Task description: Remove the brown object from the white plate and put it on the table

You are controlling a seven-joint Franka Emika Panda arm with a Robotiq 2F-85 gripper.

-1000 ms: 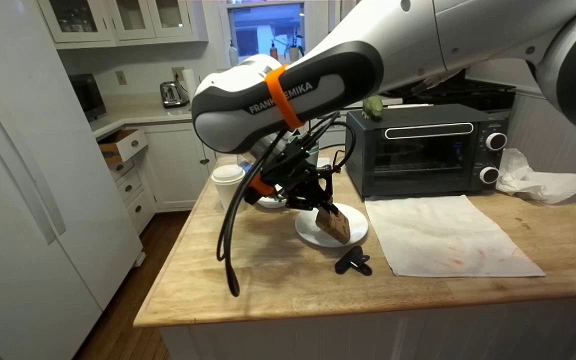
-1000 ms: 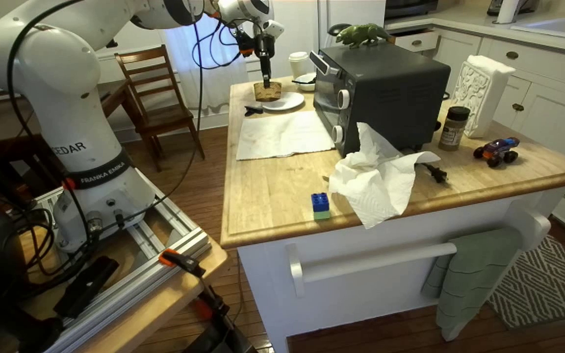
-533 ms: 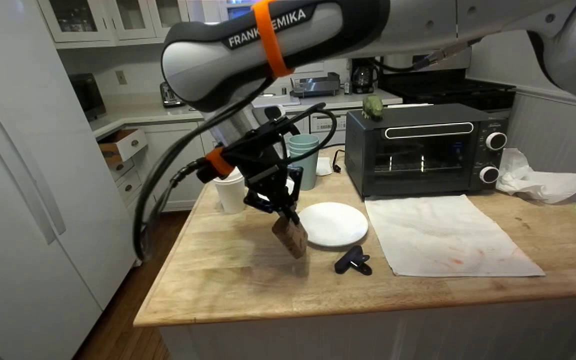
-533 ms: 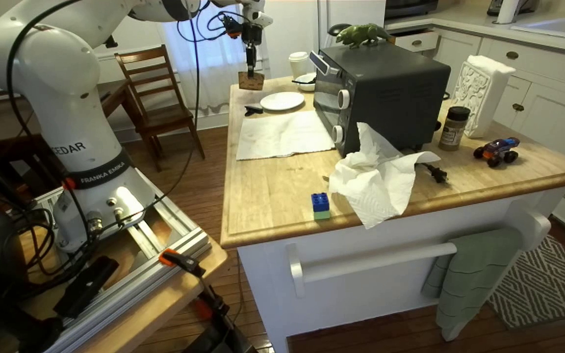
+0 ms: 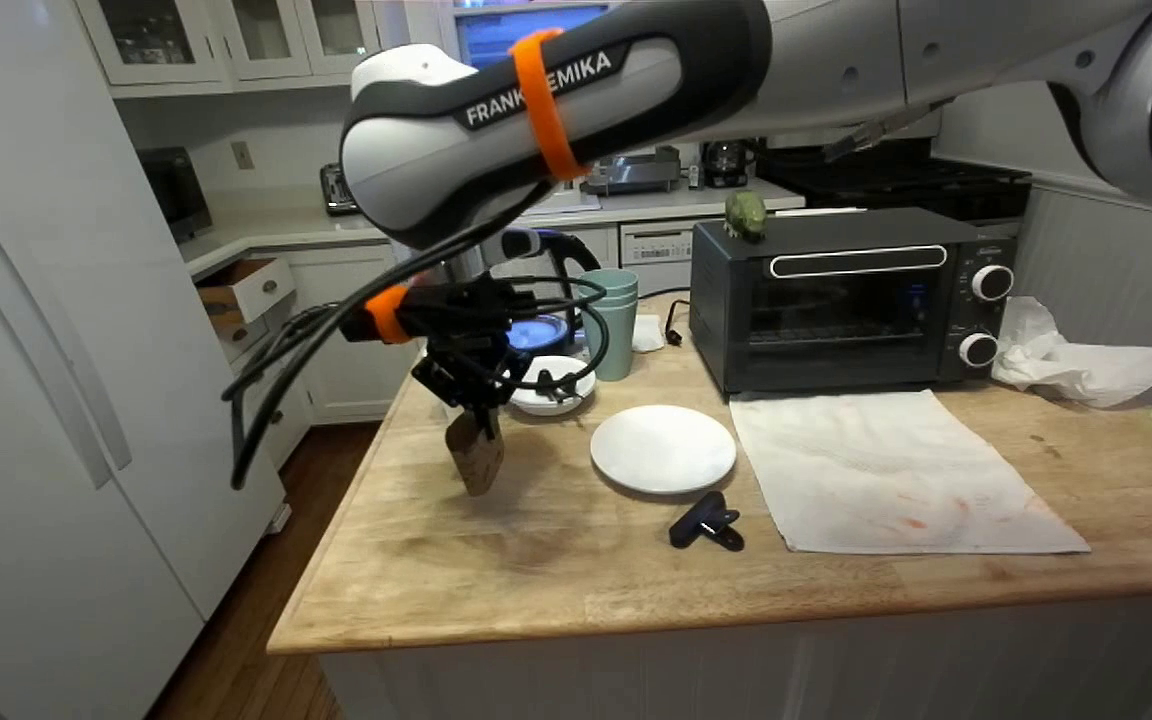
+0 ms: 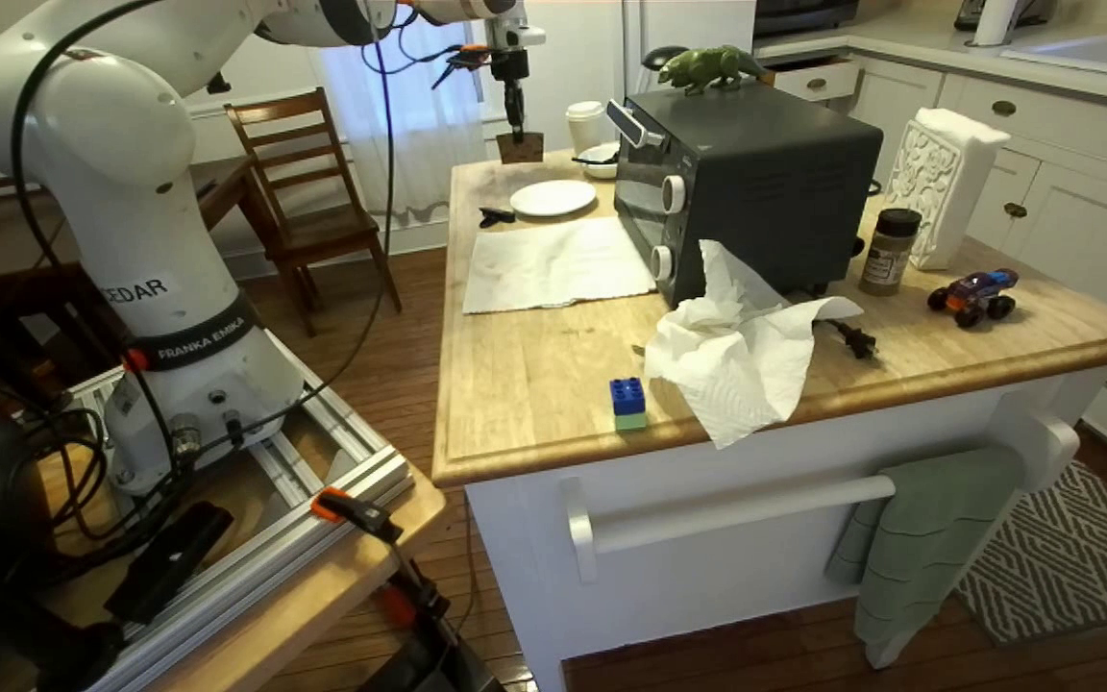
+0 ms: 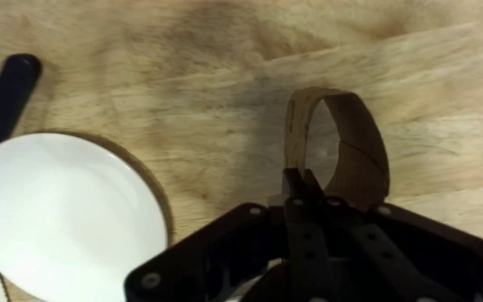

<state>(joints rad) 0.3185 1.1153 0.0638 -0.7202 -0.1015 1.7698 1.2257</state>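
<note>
The brown object (image 5: 474, 465) is a hollow cardboard-like ring, seen through its opening in the wrist view (image 7: 361, 147). My gripper (image 7: 300, 173) is shut on one wall of it, with the fingertips on both sides of that wall. In both exterior views the gripper (image 5: 482, 420) points down and the ring hangs below it (image 6: 521, 148). It appears to be a little above the wooden table (image 5: 416, 600), off to the side of the plate. The white plate (image 5: 663, 450) is bare; it also shows in the wrist view (image 7: 69, 222).
A black clip (image 5: 706, 522) lies in front of the plate. A white cloth (image 5: 896, 475) and a dark toaster oven (image 5: 846, 310) are to its right. A white bowl (image 5: 551, 385) and teal cups (image 5: 614, 330) stand behind. A white cup (image 6: 585, 125) stands near the bowl.
The gripper has carried the brown object from over the plate to the plate's side, over the wooden table top. The ring hangs more upright than before. The plate has not moved.
</note>
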